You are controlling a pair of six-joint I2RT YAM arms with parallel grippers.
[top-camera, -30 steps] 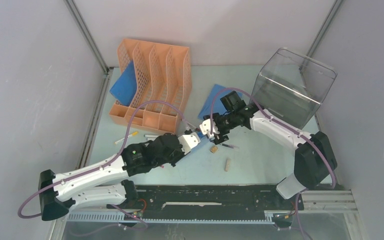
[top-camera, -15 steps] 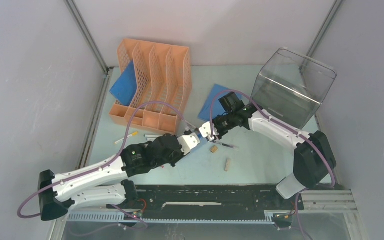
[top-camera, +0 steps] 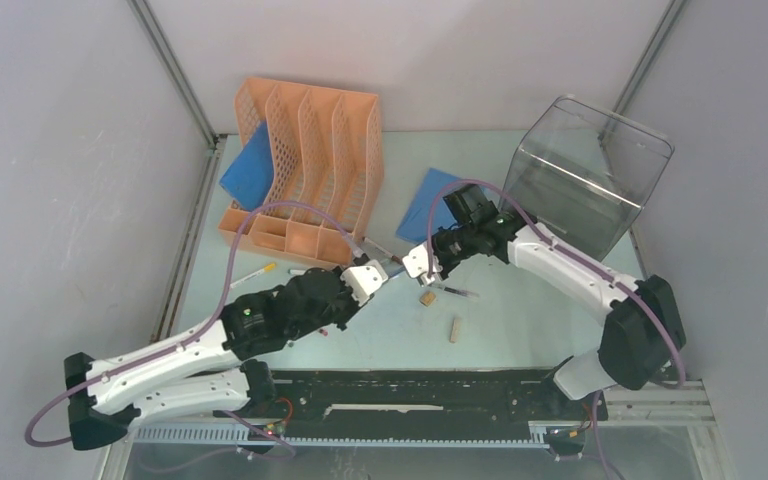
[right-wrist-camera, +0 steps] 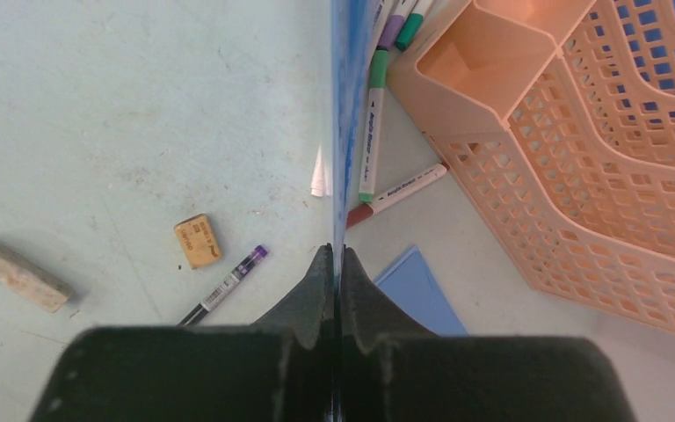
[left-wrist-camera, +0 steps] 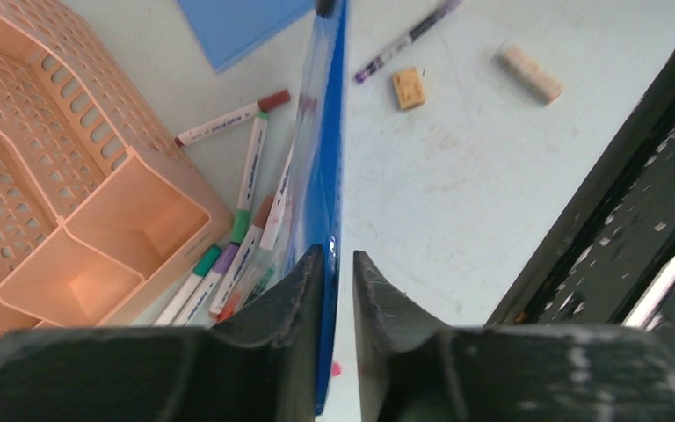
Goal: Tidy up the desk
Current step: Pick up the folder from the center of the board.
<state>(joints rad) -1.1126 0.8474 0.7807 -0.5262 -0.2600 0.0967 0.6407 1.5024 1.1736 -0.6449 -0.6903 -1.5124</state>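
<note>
Middle overhung; bare room toward the near right corner.
An upright blue sheet is held in the air above the middle of the surface, running from the left gripper to the right gripper. Loose markers crowd the gap between it and the file rack in the far left corner. A clear box fills the far right corner, and a flat blue folder lies between them. On the sheet's near-right side only an eraser, a pen and a block dot the bare surface.

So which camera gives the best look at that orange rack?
The top external view: it shows the whole orange rack, its upright slots and low front compartments. The left wrist view catches only part of its front end; the right wrist view only one perforated corner.
</note>
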